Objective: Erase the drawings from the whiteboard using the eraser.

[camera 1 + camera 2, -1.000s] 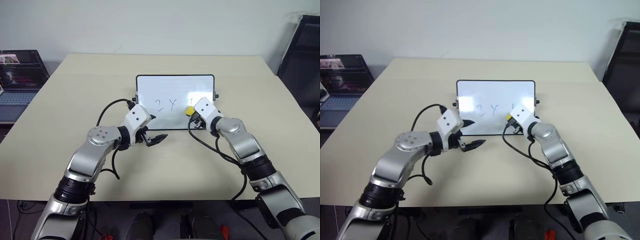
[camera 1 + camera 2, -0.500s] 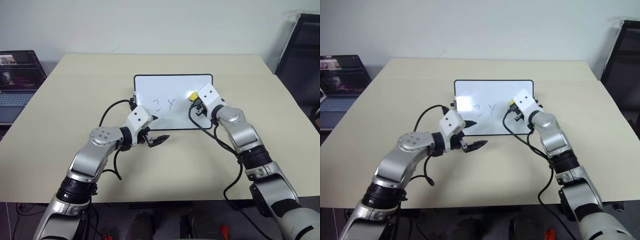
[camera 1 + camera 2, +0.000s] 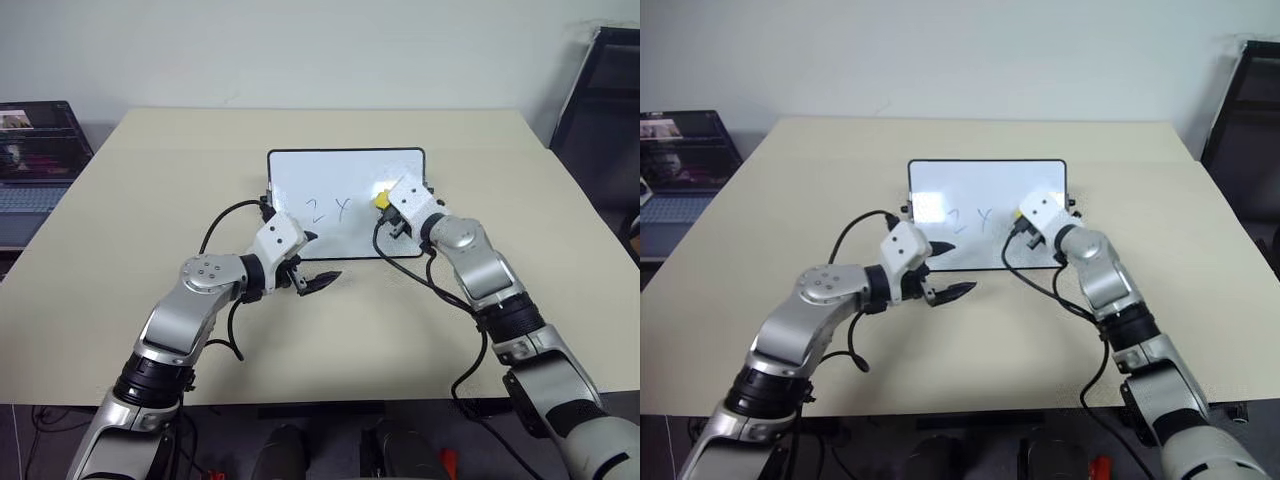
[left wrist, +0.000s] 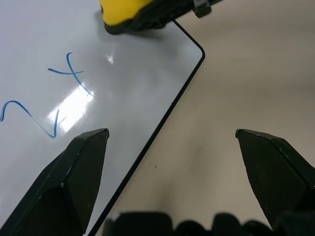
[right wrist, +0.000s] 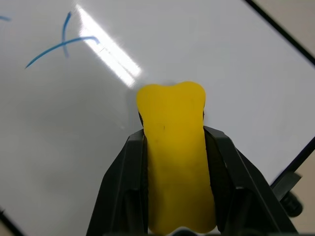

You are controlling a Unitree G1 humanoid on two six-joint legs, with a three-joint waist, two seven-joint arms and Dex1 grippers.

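The whiteboard point(image 3: 340, 175) stands upright in the middle of the table, black-framed. Two of the drawings point(image 3: 330, 209), a "2" and a "Y", stand in a row on its left half; up close the Y point(image 5: 64, 42) looks blue. My right gripper point(image 3: 388, 205) is shut on the yellow eraser point(image 3: 382, 199), whose tip rests on the board just right of the Y. The eraser point(image 5: 174, 147) sits clamped between both black fingers. My left gripper point(image 3: 318, 280) is open, with nothing in it, at the board's lower edge point(image 4: 162, 113).
An open laptop point(image 3: 35, 150) sits off the table's left side. A black chair point(image 3: 600, 110) stands at the far right. The beige table point(image 3: 200, 150) has free room all around the board. Black cables loop from both wrists.
My right gripper pushed the eraser a short way up the board, then eased back a little. The faint mark right of the Y is gone. The left arm stayed put.
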